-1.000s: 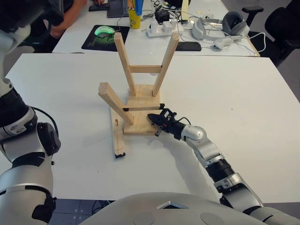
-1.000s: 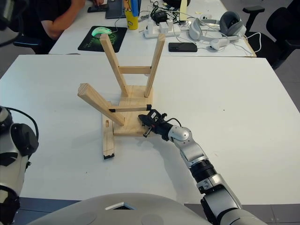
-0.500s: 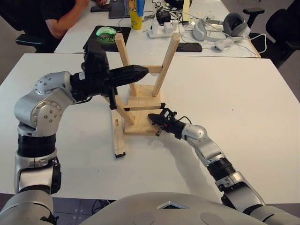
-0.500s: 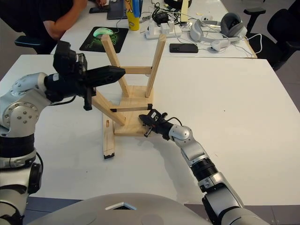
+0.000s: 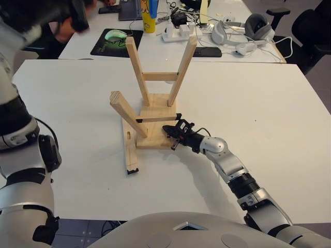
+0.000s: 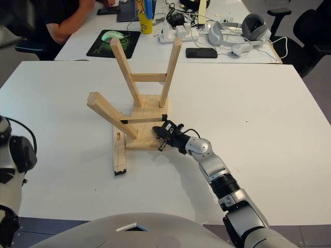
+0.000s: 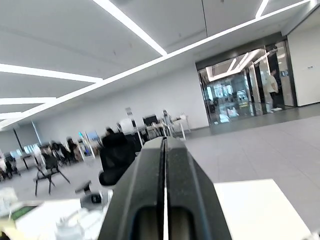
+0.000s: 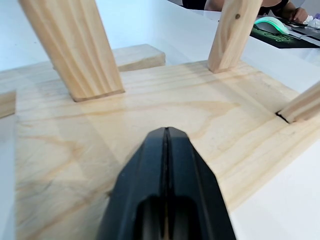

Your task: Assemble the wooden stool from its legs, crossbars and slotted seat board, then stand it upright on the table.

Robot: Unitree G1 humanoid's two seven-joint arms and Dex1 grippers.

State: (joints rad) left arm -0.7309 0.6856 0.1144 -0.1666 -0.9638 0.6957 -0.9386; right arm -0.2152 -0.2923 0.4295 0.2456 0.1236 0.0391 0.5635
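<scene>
The wooden stool lies upside down on the white table (image 5: 269, 119), its slotted seat board (image 5: 155, 135) flat on the top. Two legs (image 5: 137, 70) stand up from it, joined by a crossbar (image 5: 160, 76). A third leg (image 5: 125, 112) leans out to the left, with a dark-ended crossbar (image 5: 158, 119) against it. Another leg (image 5: 129, 154) lies loose along the board's left side. My right gripper (image 5: 171, 133) is shut and empty, its tip at the board's front right corner; the right wrist view shows it (image 8: 166, 132) over the board (image 8: 210, 115). My left gripper (image 7: 164, 150) is shut, raised high and pointing into the room.
A second desk behind the table carries a mouse pad (image 5: 111, 41), a yellow cup (image 5: 150, 15), a phone (image 5: 208, 51), headphones (image 5: 258, 23) and cables. An office chair (image 5: 310, 31) stands at the back right. The table's right half is bare.
Half a second ago my left arm had swung down, its gripper near the leaning leg and crossbar; now it is raised again at the top left. The stool and right arm are unchanged.
</scene>
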